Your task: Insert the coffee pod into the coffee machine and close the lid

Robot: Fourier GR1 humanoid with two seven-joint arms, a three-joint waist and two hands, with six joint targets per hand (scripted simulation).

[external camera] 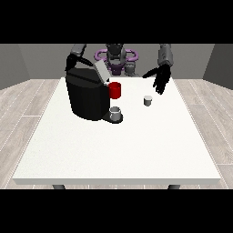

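So nearest to me there's just a big stretch of bare white surface [113,154]. Further in, toward the left, sits the black coffee machine [87,95], a chunky thing with its grey lid [102,72] tipped up and open. A small grey cup [116,113] stands on the machine's drip tray at the front, and a red mug-looking thing [115,90] is tucked right against the machine's right side, just above that cup.

The coffee pod [147,100] is a little grey cylinder standing upright on the surface, off to the right of the machine and well apart from it, nothing touching it.

Beyond the pod, the robot hand at the view's right [161,79] hangs above the surface with its fingers spread and pointing down, holding nothing. It's near the pod but not on it.

The robot hand at the view's left [73,60] is behind the top of the machine, and I honestly can't tell how it's set.
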